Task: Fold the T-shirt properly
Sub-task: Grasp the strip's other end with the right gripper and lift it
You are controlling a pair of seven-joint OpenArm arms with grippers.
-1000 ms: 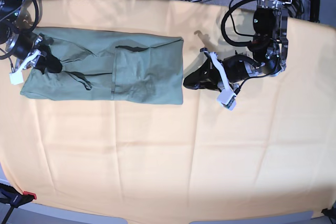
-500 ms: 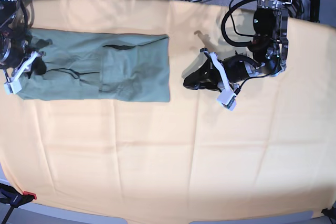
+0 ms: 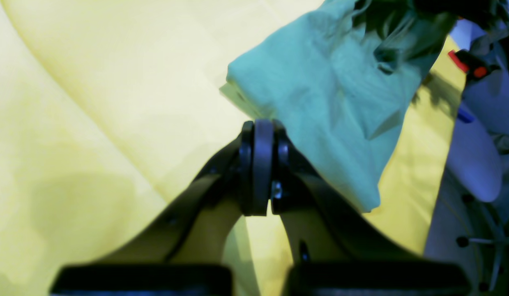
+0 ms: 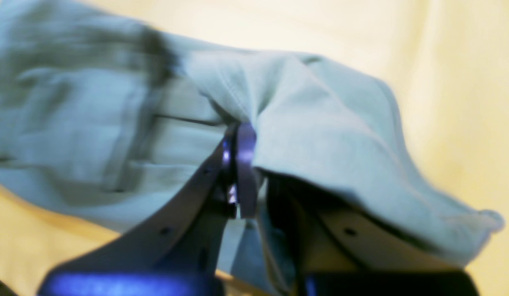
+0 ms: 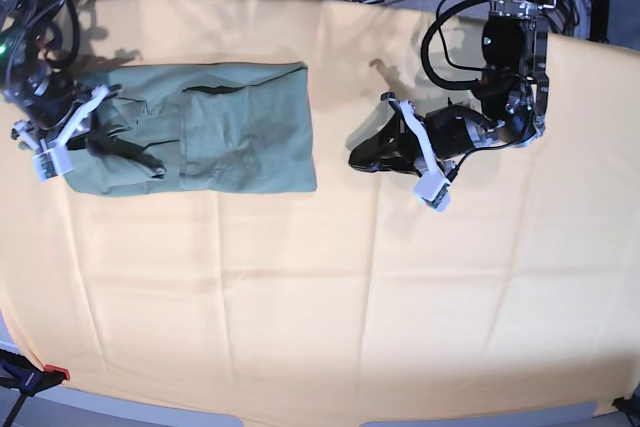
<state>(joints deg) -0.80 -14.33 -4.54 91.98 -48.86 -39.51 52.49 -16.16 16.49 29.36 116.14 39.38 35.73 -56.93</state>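
While the right gripper pinches the T-shirt, the left gripper hangs closed over the cloth; empty.

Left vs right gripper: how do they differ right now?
The right gripper is shut on the T-shirt; the left gripper is shut on nothing. The right sits at the shirt's end by the edge of the orange cloth; the left hangs over bare cloth, clear of the shirt's other end. Both have their jaws closed.
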